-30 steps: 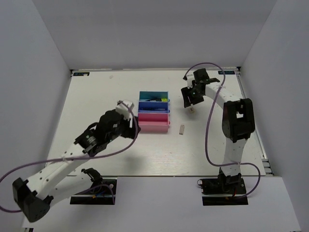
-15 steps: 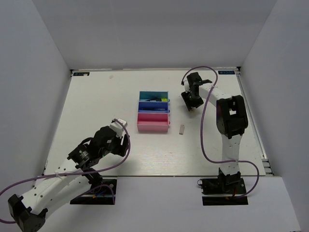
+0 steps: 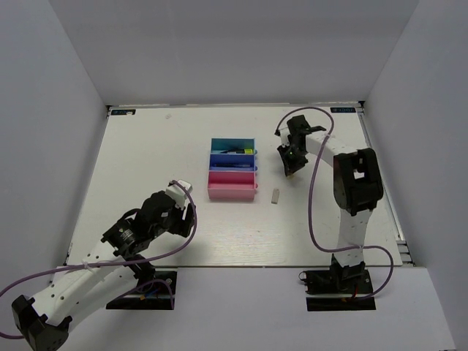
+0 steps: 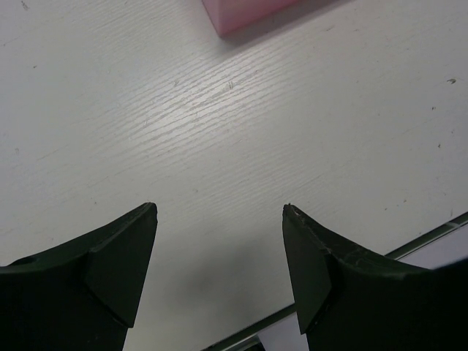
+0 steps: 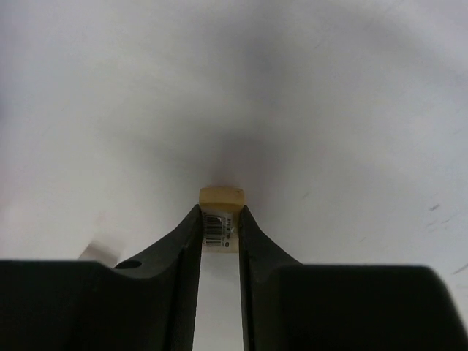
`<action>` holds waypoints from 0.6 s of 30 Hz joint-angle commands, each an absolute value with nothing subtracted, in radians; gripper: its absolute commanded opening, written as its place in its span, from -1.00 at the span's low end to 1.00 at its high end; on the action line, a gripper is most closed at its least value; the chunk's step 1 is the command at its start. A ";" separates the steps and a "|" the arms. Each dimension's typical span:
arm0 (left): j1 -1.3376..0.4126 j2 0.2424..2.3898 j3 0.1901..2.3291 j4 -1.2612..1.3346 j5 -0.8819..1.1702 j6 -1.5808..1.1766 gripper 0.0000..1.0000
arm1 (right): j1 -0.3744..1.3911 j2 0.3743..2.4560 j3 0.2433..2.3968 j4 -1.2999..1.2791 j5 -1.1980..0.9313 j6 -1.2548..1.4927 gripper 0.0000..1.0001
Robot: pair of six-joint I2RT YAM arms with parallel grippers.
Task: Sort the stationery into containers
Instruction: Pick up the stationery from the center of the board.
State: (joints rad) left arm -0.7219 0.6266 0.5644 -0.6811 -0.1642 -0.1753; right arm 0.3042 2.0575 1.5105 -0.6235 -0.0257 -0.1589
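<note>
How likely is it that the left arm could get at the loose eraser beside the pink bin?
Probably yes: the left gripper is open and empty, and only bare table lies between it and the eraser, just clear of the pink bin.

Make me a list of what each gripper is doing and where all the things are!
bins: teal bin farthest, blue bin in the middle, pink bin nearest, joined in a row
left gripper: open, holding nothing, over bare table near a corner of the pink bin
right gripper: shut on an eraser, to the right of the bins
second eraser: lying loose on the table, right of the pink bin
pink bin contents: looks empty
</note>
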 commanded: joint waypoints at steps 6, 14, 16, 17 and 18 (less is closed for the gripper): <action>-0.716 0.624 0.560 -0.684 -0.143 -0.166 0.58 | 0.327 1.711 1.407 -0.630 -0.495 -0.183 -1.00; -0.716 0.623 0.558 -0.678 -0.133 -0.164 0.58 | 0.418 1.703 1.463 -0.692 -0.702 -0.209 -1.00; -0.716 0.629 0.557 -0.680 -0.130 -0.163 0.58 | 0.454 1.729 1.474 -0.696 -0.698 -0.213 -0.98; -0.718 0.630 0.558 -0.678 -0.127 -0.161 0.58 | 0.465 1.755 1.494 -0.686 -0.669 -0.200 -0.98; -0.715 0.630 0.557 -0.683 -0.129 -0.161 0.58 | 0.489 1.766 1.500 -0.680 -0.651 -0.193 -0.98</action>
State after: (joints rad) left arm -0.7219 0.6296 0.5636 -0.6811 -0.1444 -0.1719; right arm 0.4435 1.7283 1.4506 -0.6617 -0.6155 -0.1894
